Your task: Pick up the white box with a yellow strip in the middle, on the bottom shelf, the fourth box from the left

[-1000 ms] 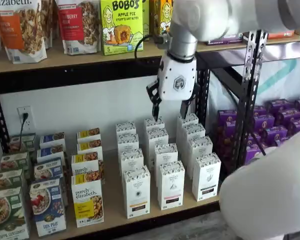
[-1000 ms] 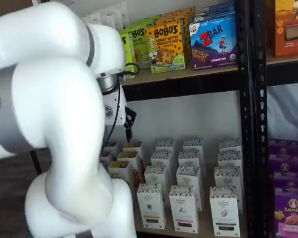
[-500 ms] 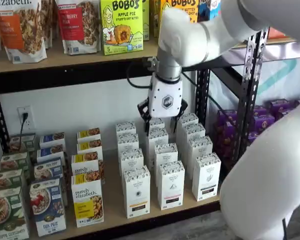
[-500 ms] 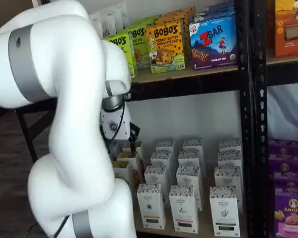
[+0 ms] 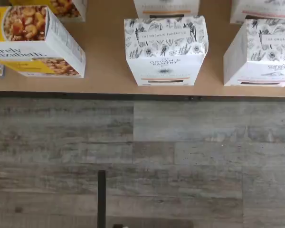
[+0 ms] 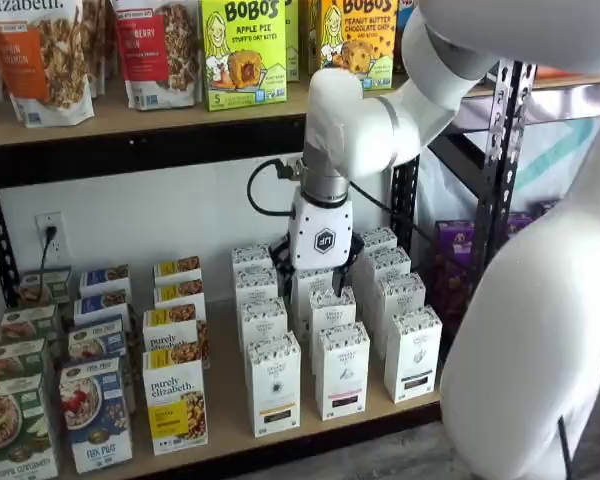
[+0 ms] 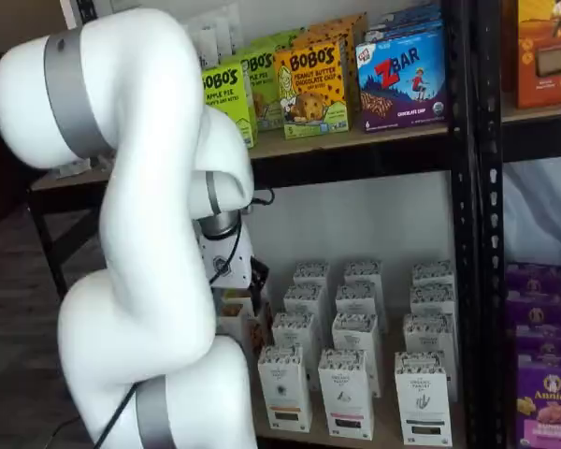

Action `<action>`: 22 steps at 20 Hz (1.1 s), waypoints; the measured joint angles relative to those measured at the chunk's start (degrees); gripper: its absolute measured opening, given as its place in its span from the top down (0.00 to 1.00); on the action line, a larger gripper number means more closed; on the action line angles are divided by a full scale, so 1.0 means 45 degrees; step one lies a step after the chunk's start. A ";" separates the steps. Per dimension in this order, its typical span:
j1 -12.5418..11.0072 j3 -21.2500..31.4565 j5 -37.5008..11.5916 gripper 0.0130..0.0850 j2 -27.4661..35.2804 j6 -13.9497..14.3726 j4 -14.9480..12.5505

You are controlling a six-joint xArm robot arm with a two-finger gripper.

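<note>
Three rows of white boxes fill the bottom shelf [image 6: 220, 425] right of the "purely elizabeth." granola [image 6: 174, 400]; printing reads "THE ORGANIC PANTRY" in the wrist view. Target box [image 6: 273, 384], with its yellow strip, stands front of the left white row; the wrist view shows it at the shelf edge [image 5: 166, 50]. Gripper [image 6: 315, 275] hangs low among the boxes behind it, fingers parted. Upper shelf: "BOBO'S" boxes [image 6: 243, 50], "ZBAR" [image 7: 401, 79]. "Annie's" [image 7: 548, 398] is cut off.
</note>
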 joint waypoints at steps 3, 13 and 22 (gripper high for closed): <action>0.0002 -0.0077 -0.0598 0.00 0.0851 0.0143 -0.0192; -0.0119 -0.0572 -0.2884 0.00 0.3402 -0.0192 -0.0046; -0.0380 -0.2012 -0.3937 0.00 0.5940 -0.0683 0.0174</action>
